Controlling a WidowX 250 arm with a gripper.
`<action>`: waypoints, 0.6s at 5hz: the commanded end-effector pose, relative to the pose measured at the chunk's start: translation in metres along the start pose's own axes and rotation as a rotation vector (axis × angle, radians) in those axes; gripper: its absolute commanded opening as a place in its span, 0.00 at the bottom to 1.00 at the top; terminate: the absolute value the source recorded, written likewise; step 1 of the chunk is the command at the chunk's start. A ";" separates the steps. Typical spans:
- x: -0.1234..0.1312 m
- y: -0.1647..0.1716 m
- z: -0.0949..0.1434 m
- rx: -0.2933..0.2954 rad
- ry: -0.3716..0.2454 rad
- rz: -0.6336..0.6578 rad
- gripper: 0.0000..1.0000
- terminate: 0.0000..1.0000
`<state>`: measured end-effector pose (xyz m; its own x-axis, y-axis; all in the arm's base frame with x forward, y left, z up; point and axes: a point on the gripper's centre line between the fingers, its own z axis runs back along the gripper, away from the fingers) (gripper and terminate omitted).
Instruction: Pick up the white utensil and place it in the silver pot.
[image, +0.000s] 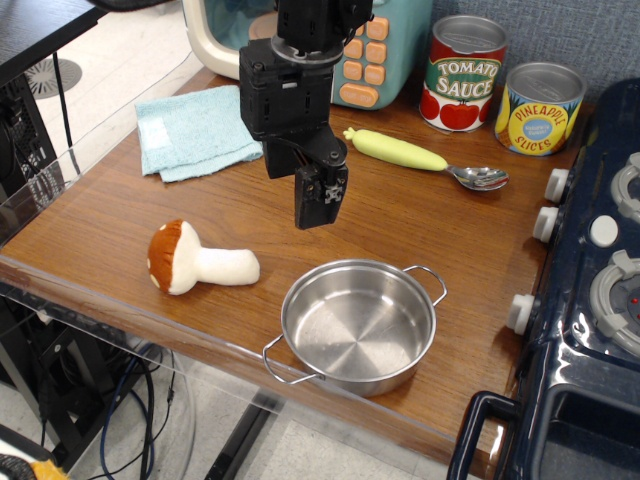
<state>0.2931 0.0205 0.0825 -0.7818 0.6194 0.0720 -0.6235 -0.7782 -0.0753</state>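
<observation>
I see the mushroom (200, 259) lying on its side on the table (100, 225), just left of the pot (358, 325), cap pointing away from it. The pot holds nothing. My gripper (322, 200) hangs above and behind the pot, carrying nothing; I cannot tell how its jaws stand. Behind the pot lies a spoon (425, 159), and further back stand two cans, one reading "Tomato Sauce" (464, 74), the other "Pineapple Slices" (538, 108). A blue cloth (195, 131) lies back-left of the pot.

bare wood between mushroom (201, 260) and silver pot (359, 324), spoon (424, 158), cans behind
</observation>
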 end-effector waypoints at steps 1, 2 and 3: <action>0.000 0.000 0.000 0.000 0.000 0.000 1.00 0.00; 0.015 -0.015 0.013 -0.052 -0.013 0.084 1.00 0.00; 0.030 -0.026 0.017 -0.049 -0.003 0.130 1.00 0.00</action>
<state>0.2837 0.0567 0.0888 -0.8534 0.5117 0.1000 -0.5202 -0.8485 -0.0976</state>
